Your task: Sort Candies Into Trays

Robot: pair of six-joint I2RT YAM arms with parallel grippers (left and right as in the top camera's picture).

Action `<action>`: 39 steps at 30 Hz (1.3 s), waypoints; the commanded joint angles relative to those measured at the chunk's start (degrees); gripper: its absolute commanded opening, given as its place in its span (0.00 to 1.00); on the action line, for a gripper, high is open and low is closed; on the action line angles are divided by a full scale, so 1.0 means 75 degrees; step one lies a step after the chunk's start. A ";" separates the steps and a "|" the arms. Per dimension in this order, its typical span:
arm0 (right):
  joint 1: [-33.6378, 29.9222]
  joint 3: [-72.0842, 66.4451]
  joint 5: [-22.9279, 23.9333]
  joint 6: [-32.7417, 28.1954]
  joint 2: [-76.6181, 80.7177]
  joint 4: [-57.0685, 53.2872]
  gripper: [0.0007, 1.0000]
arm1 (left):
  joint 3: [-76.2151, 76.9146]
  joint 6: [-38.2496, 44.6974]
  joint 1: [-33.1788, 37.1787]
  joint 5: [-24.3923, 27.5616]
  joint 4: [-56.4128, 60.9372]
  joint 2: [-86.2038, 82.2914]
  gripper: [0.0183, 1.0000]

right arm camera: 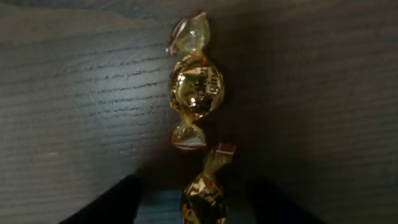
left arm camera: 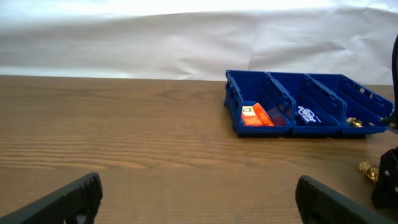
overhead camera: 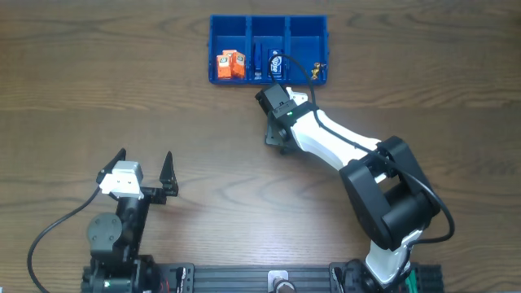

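Blue plastic forms the tray (overhead camera: 269,18) at the far side of the wooden surface (overhead camera: 98,81) in the top view. It has three compartments side by side: we see orange candies (overhead camera: 230,65) in the left one, a blue candy (overhead camera: 275,61) in the middle one and a sorted gold candy (overhead camera: 317,73) in the right one. The right gripper (overhead camera: 275,137) points down at the surface just in front of the tray, while the left gripper (overhead camera: 145,153) sits near its base, well apart from the tray, with its fingers spread wide and nothing between them. From the left wrist view we find the tray (left arm camera: 235,109) holding the orange candies (left arm camera: 255,115), the blue candy (left arm camera: 306,115) and the sorted gold candy (left arm camera: 353,122) in the same order. A loose gold candy (left arm camera: 367,169) lies on the surface (left arm camera: 124,137) in front of the tray, just beside the right arm's dark gripper (left arm camera: 388,180). In the right wrist view, two twisted gold wrappers lie end to end on the surface (right arm camera: 74,93). The nearer gold candy (right arm camera: 205,202) lies between the parted fingers of the right gripper (right arm camera: 193,194), which are released and not touching it, and the farther gold candy (right arm camera: 196,87) lies just beyond the fingertips.
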 commanded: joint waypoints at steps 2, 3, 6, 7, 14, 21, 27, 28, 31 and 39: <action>-0.0041 -0.0052 0.0073 0.0041 0.0125 0.0006 0.41 | -0.0169 0.0085 0.0029 0.0187 -0.0227 -0.0052 1.00; -0.0041 -0.0052 0.0073 0.0038 0.0128 0.0003 0.38 | -0.0169 0.0085 0.0029 0.0187 -0.0227 -0.0052 1.00; -0.0041 -0.0052 0.0073 0.0041 0.0125 -0.0020 0.29 | -0.0169 0.0085 0.0029 0.0187 -0.0227 -0.0052 1.00; -0.0041 -0.0052 0.0073 0.0038 0.0125 -0.0029 0.27 | -0.0169 0.0085 0.0029 0.0187 -0.0227 -0.0052 1.00; -0.0023 -0.0052 0.0105 0.0038 -0.0356 -0.0612 0.20 | -0.0169 0.0085 0.0029 0.0187 -0.0227 -0.0052 1.00; -0.0612 0.0933 0.2661 -0.1530 -0.2754 -0.0571 0.21 | -0.0169 0.0085 0.0029 0.0187 -0.0227 -0.0052 1.00; -0.1364 0.1279 0.2043 -0.3701 -0.1714 0.3083 0.25 | -0.0169 0.0085 0.0029 0.0187 -0.0227 -0.0052 1.00; -0.1378 0.1279 0.1982 -0.3765 -0.1399 0.3433 0.25 | -0.0169 0.0085 0.0029 0.0187 -0.0227 -0.0055 1.00; -0.1454 0.1279 0.1649 -0.3774 -0.0629 0.4194 0.24 | -0.0169 0.0085 0.0029 0.0187 -0.0227 -0.0052 1.00; -0.1489 0.1279 0.1524 -0.3774 -0.0262 0.4634 0.50 | -0.0169 0.0085 0.0029 0.0187 -0.0227 -0.0052 1.00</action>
